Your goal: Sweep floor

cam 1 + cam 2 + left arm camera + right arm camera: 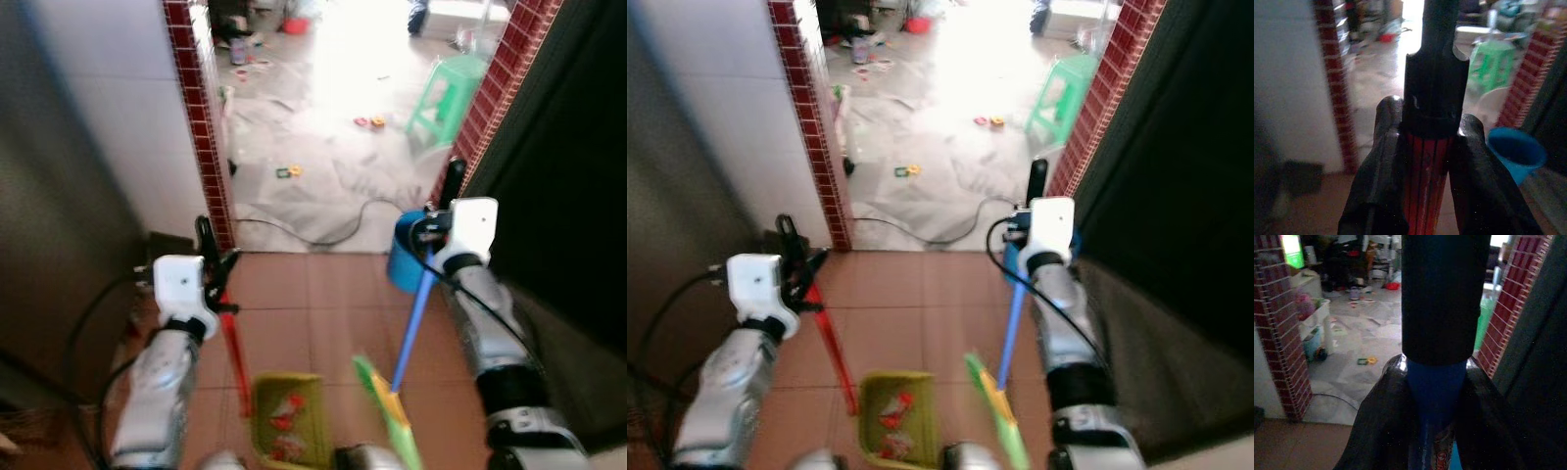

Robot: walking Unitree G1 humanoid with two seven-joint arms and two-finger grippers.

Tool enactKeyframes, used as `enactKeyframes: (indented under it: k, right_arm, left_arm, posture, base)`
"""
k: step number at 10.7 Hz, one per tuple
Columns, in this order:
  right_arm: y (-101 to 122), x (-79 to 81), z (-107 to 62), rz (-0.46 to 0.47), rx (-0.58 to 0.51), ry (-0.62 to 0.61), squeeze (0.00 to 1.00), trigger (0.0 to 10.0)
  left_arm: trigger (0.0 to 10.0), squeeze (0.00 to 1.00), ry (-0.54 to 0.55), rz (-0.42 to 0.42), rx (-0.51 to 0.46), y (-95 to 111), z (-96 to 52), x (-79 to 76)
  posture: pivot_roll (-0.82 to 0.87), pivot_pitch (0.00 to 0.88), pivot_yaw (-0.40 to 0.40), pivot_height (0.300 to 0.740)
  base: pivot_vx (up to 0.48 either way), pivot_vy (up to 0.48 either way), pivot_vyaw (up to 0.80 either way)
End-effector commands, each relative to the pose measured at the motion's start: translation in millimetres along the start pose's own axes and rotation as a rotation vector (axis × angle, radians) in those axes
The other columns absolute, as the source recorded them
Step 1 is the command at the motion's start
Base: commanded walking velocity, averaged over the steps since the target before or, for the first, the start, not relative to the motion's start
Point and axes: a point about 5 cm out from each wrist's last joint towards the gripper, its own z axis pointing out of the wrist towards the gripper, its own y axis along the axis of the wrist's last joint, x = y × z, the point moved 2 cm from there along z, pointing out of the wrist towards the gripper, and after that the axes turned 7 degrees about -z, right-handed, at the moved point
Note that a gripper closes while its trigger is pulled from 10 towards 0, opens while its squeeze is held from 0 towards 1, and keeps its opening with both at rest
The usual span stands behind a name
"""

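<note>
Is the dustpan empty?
No, the yellow-green dustpan on the tiled floor holds red and white scraps.

green stool [446, 93] | blue bucket [403, 253] | floor cable [323, 233] | brick doorposts [201, 127]

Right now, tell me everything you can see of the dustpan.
The dustpan is a yellow-green, plastic-looking tray at the bottom of a long red handle capped in black. It sits low over the terracotta tiled floor, its open face up towards the camera, with red-and-white scraps inside. The left end effector is shut on the handle near its top. The broom's green head is beside it, apart.
</note>
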Motion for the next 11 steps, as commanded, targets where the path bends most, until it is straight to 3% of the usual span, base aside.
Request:
enactKeyframes:
  k: [1, 8, 11]
  right_arm:
    - [11, -9.1, 0.0, -0.014, -0.053, -0.031, 0.0, 10.0]
    - [2, -16.3, -8.5, -0.011, -0.037, -0.076, 0.0, 10.0]
    - [-2, -19.0, -9.9, 0.001, -0.033, -0.099, 0.0, 10.0]
  left_arm:
    - [10.0, 0.0, -0.049, -0.019, -0.07, 17, 6.2, -10.4]
    - [10.0, 0.0, -0.068, -0.047, -0.02, 5, 6.8, -13.5]
    - [10.0, 0.0, -0.106, -0.042, -0.038, 8, 12.1, -20.5]
  posture:
    - [-0.01, 0.0, -0.005, 0.74]
    - [-0.03, 0.0, 0.025, 0.74]
    - [-0.04, 0.0, 0.033, 0.74]
  base:
    - [0.0, 0.45, -0.8]
    - [0.0, 0.459, -0.71]
    - [0.0, 0.0, -0.32]
